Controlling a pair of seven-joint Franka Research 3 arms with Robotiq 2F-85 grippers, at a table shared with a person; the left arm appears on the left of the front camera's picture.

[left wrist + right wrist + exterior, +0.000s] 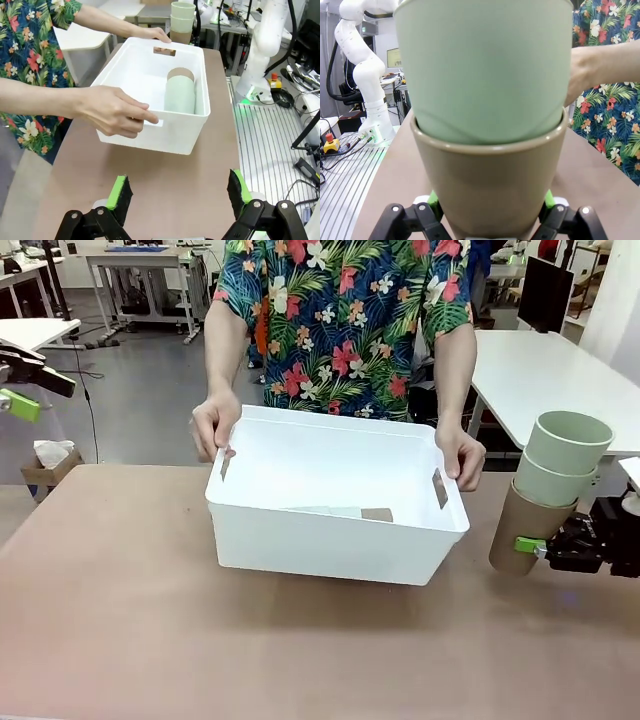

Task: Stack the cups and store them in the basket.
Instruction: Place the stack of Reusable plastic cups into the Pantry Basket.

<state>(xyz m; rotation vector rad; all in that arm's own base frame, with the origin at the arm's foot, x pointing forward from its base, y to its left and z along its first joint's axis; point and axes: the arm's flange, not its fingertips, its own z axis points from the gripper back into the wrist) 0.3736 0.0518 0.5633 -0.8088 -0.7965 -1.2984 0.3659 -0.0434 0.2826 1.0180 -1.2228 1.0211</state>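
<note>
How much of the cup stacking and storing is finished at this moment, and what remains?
Done: one stack, a mint cup over a tan one, already lies on its side inside the basket, which the person's hands hold by its short sides.

In hand: the right gripper grips a second stack, two mint cups nested in a tan one, beside the basket.

Left: placing that stack in the basket. The left gripper is open and holds nothing.

The front camera is looking across the brown table (120, 620) at the large white rectangular plastic basket (330, 540). The left wrist camera is viewing that basket (150, 135) endwise from farther off. The right wrist camera is pressing close against stacked matte tumblers (490, 125).
</note>
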